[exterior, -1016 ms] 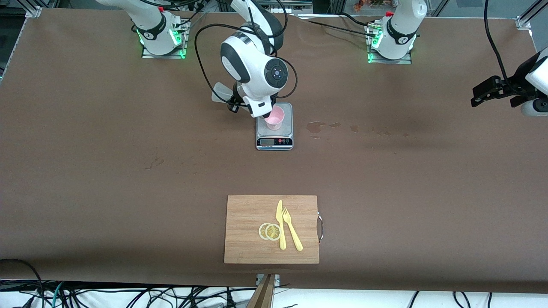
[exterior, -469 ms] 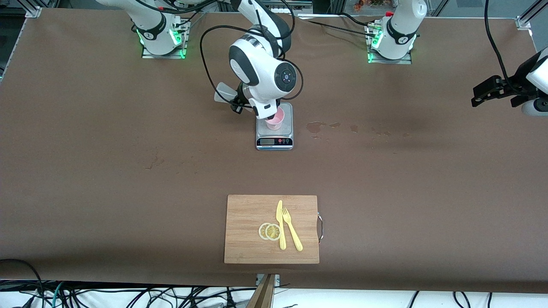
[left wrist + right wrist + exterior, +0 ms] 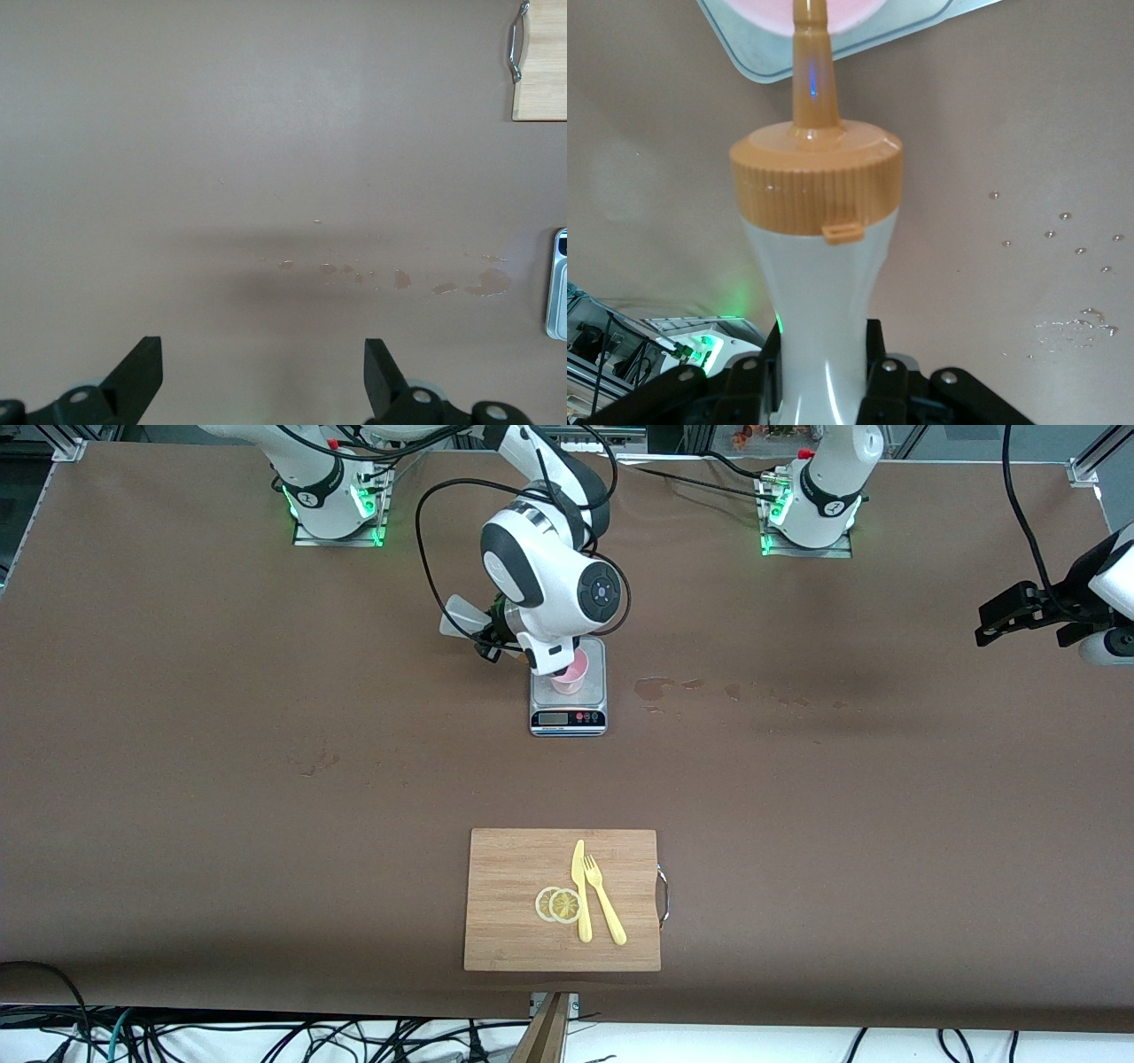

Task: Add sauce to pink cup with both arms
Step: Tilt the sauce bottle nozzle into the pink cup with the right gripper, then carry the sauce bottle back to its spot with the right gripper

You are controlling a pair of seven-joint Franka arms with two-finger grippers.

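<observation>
Standing on a scale [image 3: 568, 707] mid-table: pink cup [image 3: 570, 676], partly hidden under the right arm's wrist. Right gripper [image 3: 824, 372]: clamped on the sauce [image 3: 819, 292] at its waist, the bottle tipped so its orange nozzle [image 3: 811, 75] points into the cup's mouth. Cutting board [image 3: 563, 899], nearer the front camera: two lemon slices [image 3: 558, 904], knife [image 3: 580, 889], fork [image 3: 604, 899]. Wet spots [image 3: 656, 687] beside the scale, toward the left arm's end. Left gripper [image 3: 266, 385]: waiting with fingers [image 3: 137, 376] spread wide, holding nothing, over bare table [image 3: 886, 779] at that end.
</observation>
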